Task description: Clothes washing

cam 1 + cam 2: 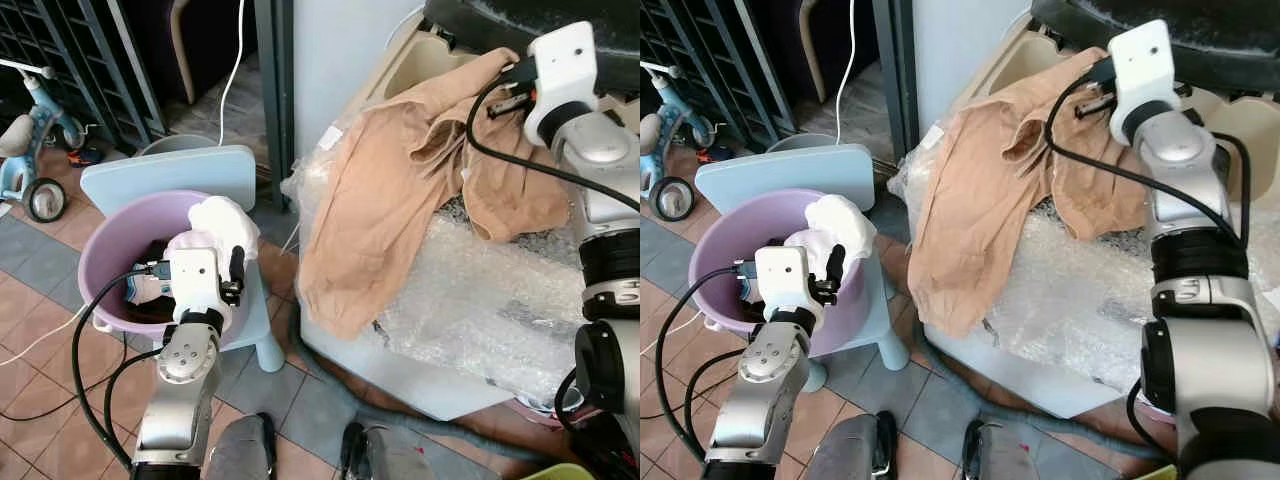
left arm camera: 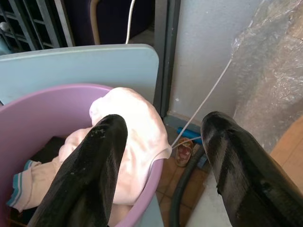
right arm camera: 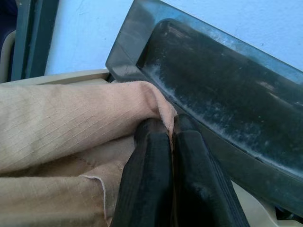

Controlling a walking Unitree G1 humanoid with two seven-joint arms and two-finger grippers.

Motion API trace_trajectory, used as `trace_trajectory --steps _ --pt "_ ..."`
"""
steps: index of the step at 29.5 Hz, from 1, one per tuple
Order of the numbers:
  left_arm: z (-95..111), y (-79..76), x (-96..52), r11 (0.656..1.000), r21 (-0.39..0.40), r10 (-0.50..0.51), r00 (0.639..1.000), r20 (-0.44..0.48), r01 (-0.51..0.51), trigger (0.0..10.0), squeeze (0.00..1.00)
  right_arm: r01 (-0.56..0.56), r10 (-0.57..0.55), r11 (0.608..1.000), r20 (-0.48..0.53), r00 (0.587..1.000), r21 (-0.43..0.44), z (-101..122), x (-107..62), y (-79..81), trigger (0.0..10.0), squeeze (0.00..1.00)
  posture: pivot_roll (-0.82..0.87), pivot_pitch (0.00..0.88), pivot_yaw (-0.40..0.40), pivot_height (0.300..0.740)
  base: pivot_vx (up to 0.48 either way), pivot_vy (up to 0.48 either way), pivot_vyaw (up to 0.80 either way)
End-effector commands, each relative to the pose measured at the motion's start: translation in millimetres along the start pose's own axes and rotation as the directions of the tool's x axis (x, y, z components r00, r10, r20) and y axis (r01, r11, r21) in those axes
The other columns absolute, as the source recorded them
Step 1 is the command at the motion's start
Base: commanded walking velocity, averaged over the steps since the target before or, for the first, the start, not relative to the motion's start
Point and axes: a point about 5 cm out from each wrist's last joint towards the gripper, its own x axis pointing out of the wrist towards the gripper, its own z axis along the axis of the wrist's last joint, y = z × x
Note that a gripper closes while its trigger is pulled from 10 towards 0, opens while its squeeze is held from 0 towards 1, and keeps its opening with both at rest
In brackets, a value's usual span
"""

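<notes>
Tan garment (image 1: pixel 400 190), draped over bubble-wrapped washer.
Eye views: soft, light, limp cloth; lilac basin (image 1: pixel 105 250) holds more laundry. Left wrist: left end effector (image 2: pixel 161 170) wide, empty. Right wrist: right end effector (image 3: pixel 171 142) pinches garment's folded edge, a sound hold.

Tan shirt (image 1: pixel 400 190), lilac tub (image 1: pixel 110 250), white cloth (image 1: pixel 225 225).

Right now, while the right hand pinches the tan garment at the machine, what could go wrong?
1. The right hand grips only a thin fold of the tan garment; it may slip free when pulled.
2. Much of the garment hangs over the bubble wrap, which could drag along or snag the cloth.
3. The white cloth lies over the rim of the purple basin; the open left hand nearby could knock it off.
</notes>
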Motion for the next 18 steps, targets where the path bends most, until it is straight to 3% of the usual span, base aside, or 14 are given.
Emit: trace_trajectory --steps 1,2,3,4,5,6,8,10,12,14,15,18 --pt "0.4 -1.0 0.8 1.0 0.011 -0.005 1.0 0.005 0.005 10.0 0.0 0.21 -0.207 0.974 -0.044 0.977 0.085 1.3 1.3 -33.4 0.0 0.0 0.02 0.13 -0.015 0.74 0.0 0.0 0.0" --pt "0.5 -0.9 1.1 1.0 0.011 -0.004 1.0 0.006 0.004 10.0 0.0 0.255 -0.25 0.961 -0.053 0.967 0.107 2.3 1.5 -39.2 0.0 0.0 0.02 0.13 -0.015 0.74 0.0 0.0 0.0" --pt "0.9 -1.0 1.1 1.0 0.011 -0.001 1.0 0.008 0.001 10.0 0.0 0.218 -0.216 0.973 -0.031 0.976 0.078 5.4 3.8 -35.3 3.2 0.0 0.02 0.127 -0.017 0.74 0.0 0.0 0.0" --pt "1.1 -1.1 1.2 1.0 0.011 -0.001 1.0 0.009 0.001 10.0 0.0 0.202 -0.201 0.977 -0.025 0.979 0.066 6.2 4.7 -33.5 8.5 0.41 0.02 0.127 -0.017 0.74 0.0 0.0 0.0" --pt "1.2 -1.2 1.0 1.0 0.01 0.001 1.0 0.009 -0.001 10.0 0.0 0.156 -0.156 0.986 -0.017 0.988 0.06 6.2 5.9 -27.2 10.0 1.0 0.02 0.128 -0.017 0.74 0.0 0.0 0.0" --pt "1.3 -1.2 0.7 1.0 0.01 0.002 1.0 0.01 -0.003 10.0 0.0 0.063 -0.063 0.997 -0.014 0.998 0.047 4.1 7.1 -14.5 10.0 1.0 0.02 0.128 -0.018 0.74 0.0 0.0 0.0" --pt "0.8 -0.8 0.0 1.0 0.009 0.005 1.0 0.008 -0.005 10.0 0.0 -0.082 0.078 0.994 -0.062 0.995 -0.071 -7.3 6.0 5.1 10.0 1.0 0.02 0.128 -0.018 0.74 0.0 0.0 0.0" --pt "0.6 -0.8 -0.1 1.0 0.008 0.006 1.0 0.006 -0.006 10.0 0.0 -0.101 0.094 0.984 -0.05 0.994 -0.144 -10.6 4.0 8.1 10.0 1.0 0.02 0.13 -0.017 0.74 0.0 0.0 0.0" --pt "0.5 -1.0 -0.4 1.0 0.009 0.004 1.0 0.005 -0.004 10.0 0.0 -0.081 0.088 0.948 0.01 0.996 -0.307 -11.5 -1.3 5.7 10.0 1.0 0.02 0.131 -0.015 0.74 0.0 0.0 0.0" --pt "0.3 -1.0 -0.6 1.0 0.009 0.004 1.0 0.004 -0.004 10.0 0.0 -0.083 0.092 0.946 0.012 0.996 -0.313 -12.4 -2.0 5.1 10.0 1.0 0.02 0.132 -0.014 0.74 0.0 0.0 0.0" --pt "-0.2 -1.0 -0.8 1.0 0.009 0.002 1.0 0.002 -0.002 10.0 0.0 -0.132 0.137 0.965 0.009 0.99 -0.227 -16.4 -5.3 5.0 10.0 1.0 0.01 0.131 -0.012 0.74 0.0 0.0 0.0" --pt "-1.3 -1.4 -1.1 1.0 0.009 -0.001 1.0 -0.001 0.001 10.0 0.0 -0.187 0.199 0.967 0.052 0.979 -0.174 -16.6 -9.2 7.1 10.0 1.0 0.01 0.129 -0.011 0.74 0.0 0.0 0.0"
